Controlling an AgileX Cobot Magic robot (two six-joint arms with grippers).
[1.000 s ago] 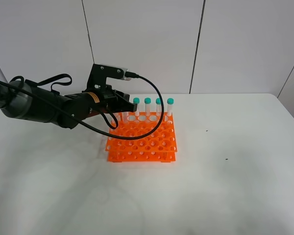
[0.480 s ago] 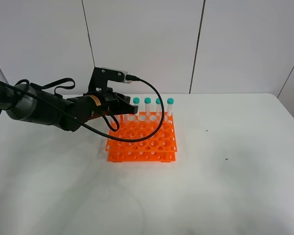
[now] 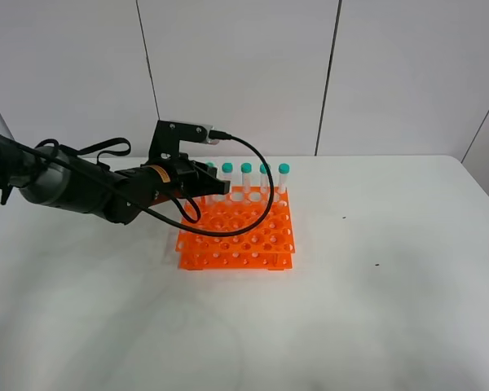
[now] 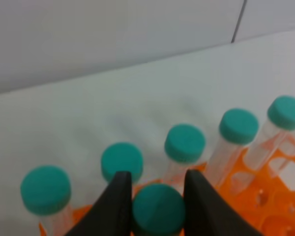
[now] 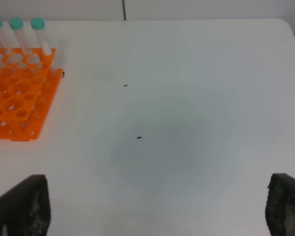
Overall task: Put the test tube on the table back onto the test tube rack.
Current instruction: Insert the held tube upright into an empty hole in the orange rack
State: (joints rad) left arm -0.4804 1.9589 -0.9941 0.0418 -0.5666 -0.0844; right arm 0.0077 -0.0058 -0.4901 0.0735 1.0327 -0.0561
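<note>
The orange test tube rack (image 3: 238, 235) stands on the white table (image 3: 375, 309). Several teal-capped tubes (image 3: 265, 177) stand in its back row. My left gripper (image 3: 207, 184) is over the rack's back left corner, shut on the teal cap of the test tube (image 4: 158, 209), which it holds upright. In the left wrist view the black fingers (image 4: 119, 197) flank that cap, with other capped tubes (image 4: 185, 143) behind it and the rack (image 4: 268, 196) below. My right gripper (image 5: 152, 209) is open and empty over bare table, right of the rack (image 5: 14, 101).
Grey panelled wall (image 3: 244, 73) rises behind the table's far edge. A black cable (image 3: 265, 175) loops from the left wrist over the rack. Small dark specks (image 5: 139, 137) mark the table to the right of the rack.
My left gripper has come down a little over the rack's back left corner with the tube in it. The rack and its tubes have not moved.
</note>
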